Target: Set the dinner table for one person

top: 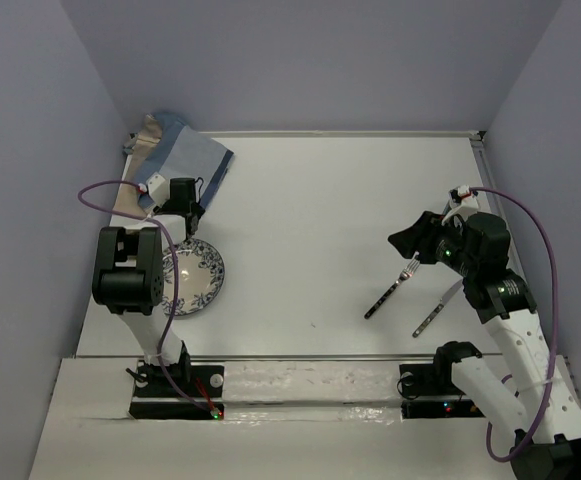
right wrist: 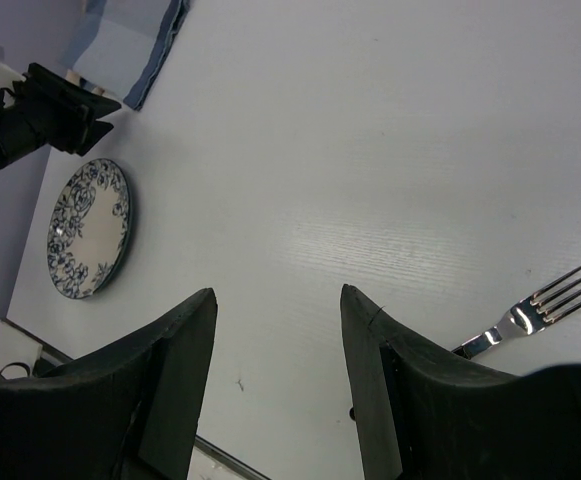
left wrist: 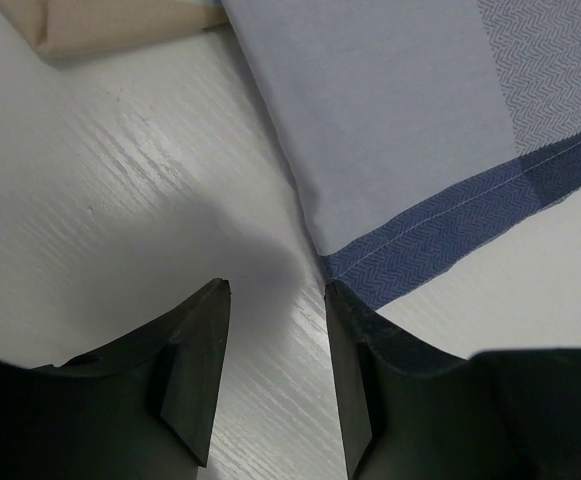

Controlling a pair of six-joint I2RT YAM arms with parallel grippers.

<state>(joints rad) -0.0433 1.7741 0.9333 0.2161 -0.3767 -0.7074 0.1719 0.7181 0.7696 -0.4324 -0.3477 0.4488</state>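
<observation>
The white dinner table (top: 320, 200) fills the top view. A folded tan-and-blue placemat (top: 185, 160) lies at its far left corner. My left gripper (top: 192, 222) is open just at the mat's near corner; in the left wrist view (left wrist: 275, 290) the dark blue hem (left wrist: 440, 235) ends at my right fingertip (left wrist: 345, 310), with bare table between the jaws. A blue-patterned plate (top: 195, 278) lies just in front of it. My right gripper (top: 410, 240) is open and empty above the table (right wrist: 278, 295), beside a fork (top: 392, 288) and a knife (top: 437, 310).
Purple walls close in the table on the left, back and right. A metal strip (top: 320, 356) runs along the near edge by the arm bases. In the right wrist view the plate (right wrist: 88, 228), the placemat (right wrist: 140, 50) and the fork's tines (right wrist: 555, 298) show.
</observation>
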